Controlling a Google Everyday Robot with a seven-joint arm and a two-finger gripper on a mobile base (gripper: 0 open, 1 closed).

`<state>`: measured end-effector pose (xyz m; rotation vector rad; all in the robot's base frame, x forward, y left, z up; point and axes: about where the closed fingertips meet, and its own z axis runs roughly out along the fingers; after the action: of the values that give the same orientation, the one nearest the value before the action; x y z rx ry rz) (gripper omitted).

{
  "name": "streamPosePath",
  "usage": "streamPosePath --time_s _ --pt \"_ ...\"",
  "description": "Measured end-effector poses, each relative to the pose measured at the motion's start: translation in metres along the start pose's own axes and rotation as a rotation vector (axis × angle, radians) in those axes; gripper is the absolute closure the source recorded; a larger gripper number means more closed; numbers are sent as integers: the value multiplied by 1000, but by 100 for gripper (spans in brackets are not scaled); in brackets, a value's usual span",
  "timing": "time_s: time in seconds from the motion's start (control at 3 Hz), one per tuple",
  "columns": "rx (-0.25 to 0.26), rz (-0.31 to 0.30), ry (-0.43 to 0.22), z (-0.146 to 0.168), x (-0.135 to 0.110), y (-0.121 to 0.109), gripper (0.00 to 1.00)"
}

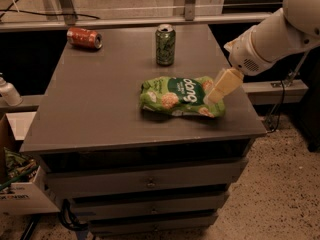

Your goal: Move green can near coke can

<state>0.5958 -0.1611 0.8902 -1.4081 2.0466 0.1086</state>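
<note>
Green can (165, 45) upright near the surface's (100, 109) far edge; coke can (84, 37) lying at its far-left corner; hand (216, 94) over the bag (175, 96) near the right edge, grip indiscernible.

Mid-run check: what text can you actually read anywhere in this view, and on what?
"ong", turned sideways, only partly legible: white letters on the green snack bag.
Coke can: lettering too blurred to read.
Green can: markings unreadable.
Cardboard box, lower left: print too small.
Gripper, over the bag's right end: no text.
</note>
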Motion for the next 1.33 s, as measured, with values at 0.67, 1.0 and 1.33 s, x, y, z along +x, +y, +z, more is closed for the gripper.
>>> streamPosePath --time_s 0.67,1.0,1.33 --pt "52 69 -57 -4 17 -20 0" --pt "135 115 -118 3 21 -62 0" --pt "176 138 -182 10 10 -94 0"
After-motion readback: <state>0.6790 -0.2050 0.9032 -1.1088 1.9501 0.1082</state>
